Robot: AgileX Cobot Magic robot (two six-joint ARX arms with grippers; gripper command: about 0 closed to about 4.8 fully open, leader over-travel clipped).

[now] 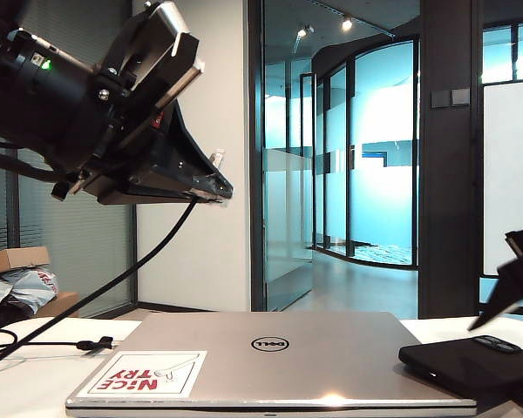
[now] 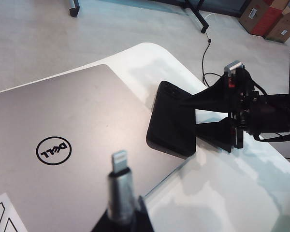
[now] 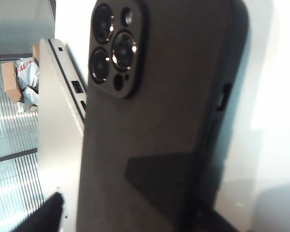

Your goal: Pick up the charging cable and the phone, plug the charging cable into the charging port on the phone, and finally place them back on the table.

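Your phone (image 2: 173,120) lies face down at the lower right of the exterior view, straddling the laptop (image 1: 270,357) edge and the bench (image 2: 222,193). The right gripper (image 2: 210,117) sits spread around its near end, one finger above it, one beneath, not yet pinching. The left gripper (image 1: 211,185), high at upper left, pinches the charging cable (image 2: 120,186), plug tip pointing up.

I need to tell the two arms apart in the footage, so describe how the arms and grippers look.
Both are black. The left gripper has wedge-shaped black fingers on a boxy black hand with a silver-grey block on top, a small red detail and a green light on its round wrist. The right gripper has the same triangular black fingers, a silver block, red spots and thin black wires along the wrist.
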